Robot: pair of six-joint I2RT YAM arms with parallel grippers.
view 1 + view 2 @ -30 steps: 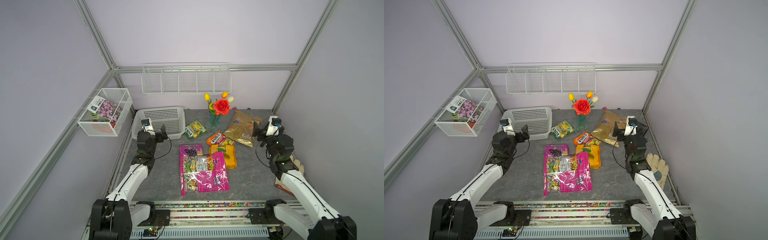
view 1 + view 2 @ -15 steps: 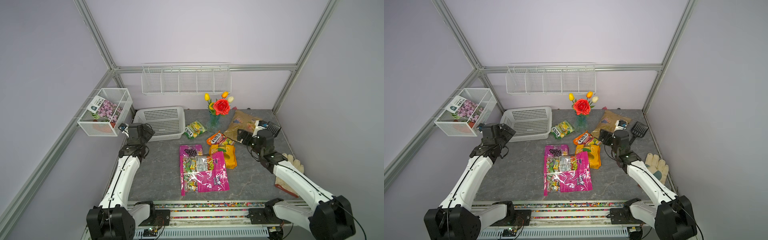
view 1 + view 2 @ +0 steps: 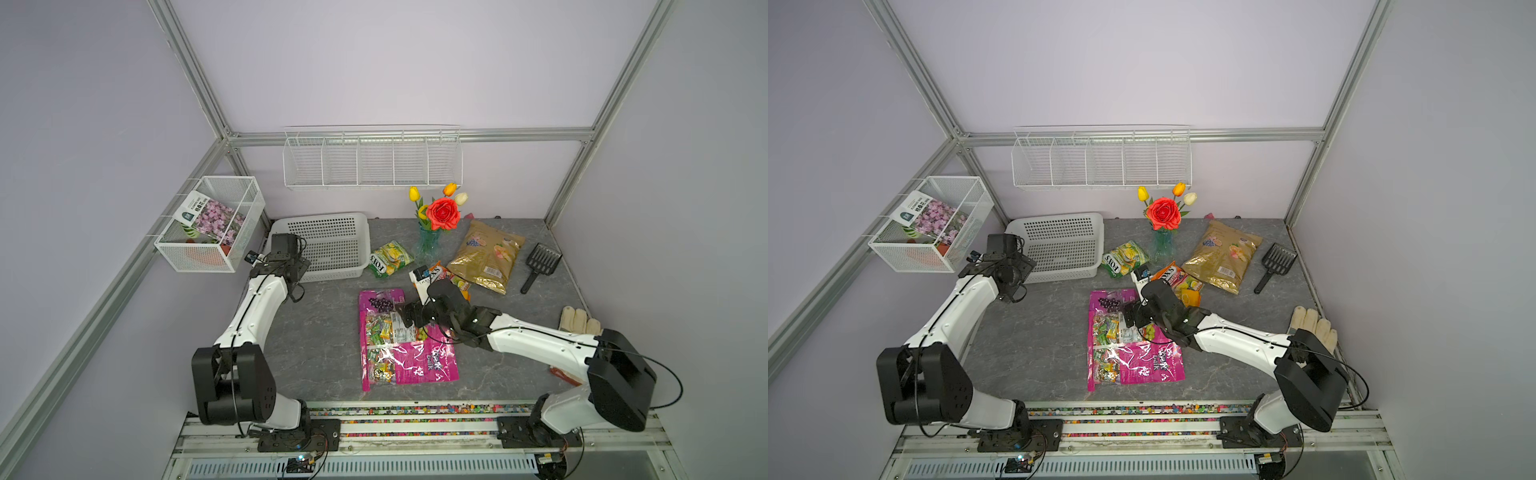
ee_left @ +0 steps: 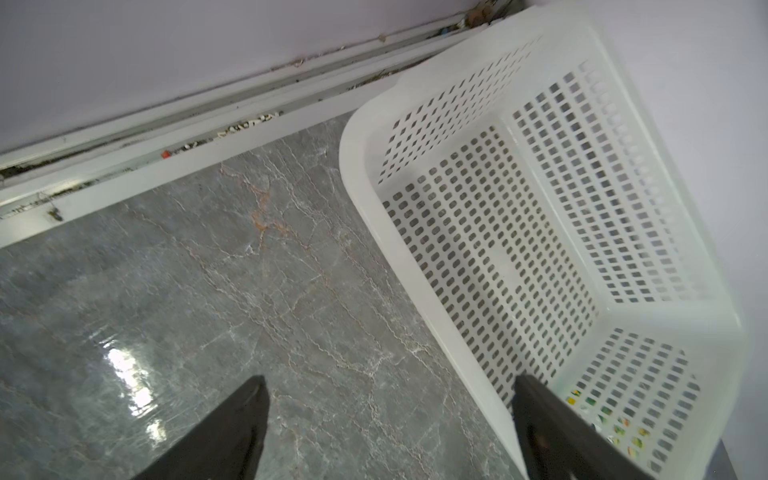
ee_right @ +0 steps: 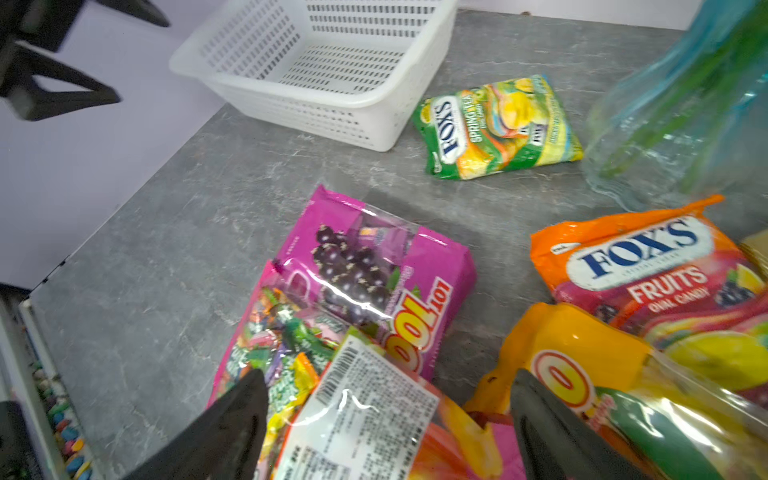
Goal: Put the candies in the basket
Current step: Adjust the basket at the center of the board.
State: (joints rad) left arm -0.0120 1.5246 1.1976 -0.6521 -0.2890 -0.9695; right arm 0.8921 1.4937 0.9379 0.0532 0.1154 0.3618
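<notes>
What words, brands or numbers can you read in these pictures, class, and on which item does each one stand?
"FOX'S SPRING TEA": green bag.
"FOX'S FRUITS OVAL CANDY": orange bag.
"100": purple grape bag, printed upside down as seen in the right wrist view.
"milk": large pink bag, partly legible.
Fine print on the white label, on the gold bag and on the flower packet: too small to read.

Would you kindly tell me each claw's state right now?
Left claw: open, holding nothing, straddling the basket rim.
Right claw: open, holding nothing.
</notes>
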